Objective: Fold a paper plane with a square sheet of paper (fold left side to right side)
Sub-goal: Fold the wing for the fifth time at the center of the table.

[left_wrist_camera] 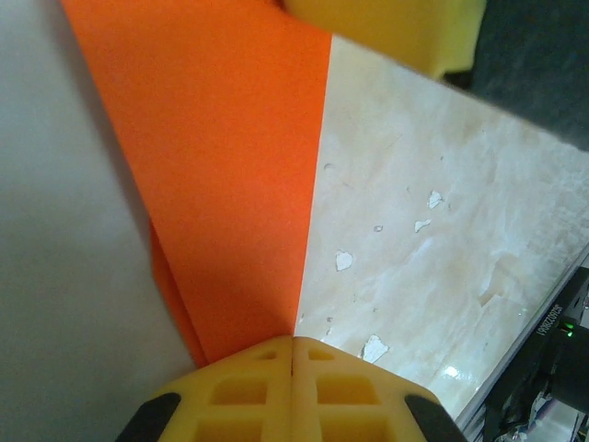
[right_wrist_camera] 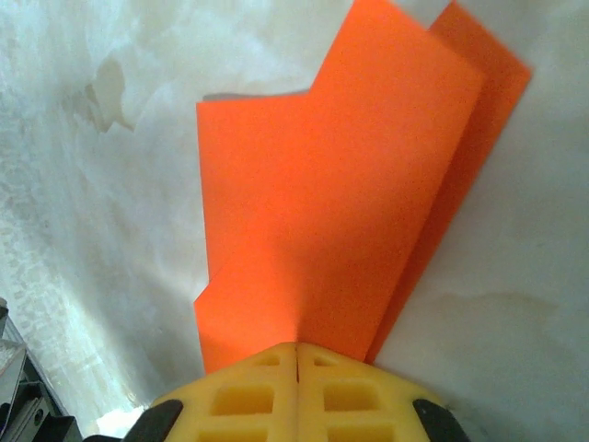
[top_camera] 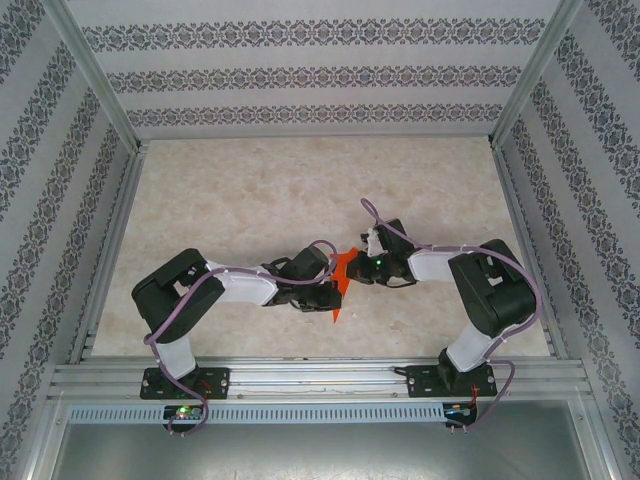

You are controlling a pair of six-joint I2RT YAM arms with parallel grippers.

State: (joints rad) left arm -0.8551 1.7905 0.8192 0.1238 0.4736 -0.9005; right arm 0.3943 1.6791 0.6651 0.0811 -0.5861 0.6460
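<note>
The orange-red paper (top_camera: 341, 279) sits folded into a narrow, layered shape at the table's middle, between both arms. In the left wrist view the paper (left_wrist_camera: 221, 175) runs up from my left gripper (left_wrist_camera: 293, 343), whose yellow jaws are pressed together on its edge. The right wrist view has the paper (right_wrist_camera: 322, 212) fanning out in overlapping layers from my right gripper (right_wrist_camera: 296, 350), jaws also closed on it. From above, the left gripper (top_camera: 325, 290) meets the paper from the left and the right gripper (top_camera: 362, 266) from the right. Whether the paper touches the table is unclear.
The marbled tabletop (top_camera: 300, 200) is walled by patterned panels on three sides. An aluminium rail (top_camera: 320, 375) runs along the near edge by the arm bases. A yellow pad (left_wrist_camera: 386, 32) of the other gripper shows at the top of the left wrist view.
</note>
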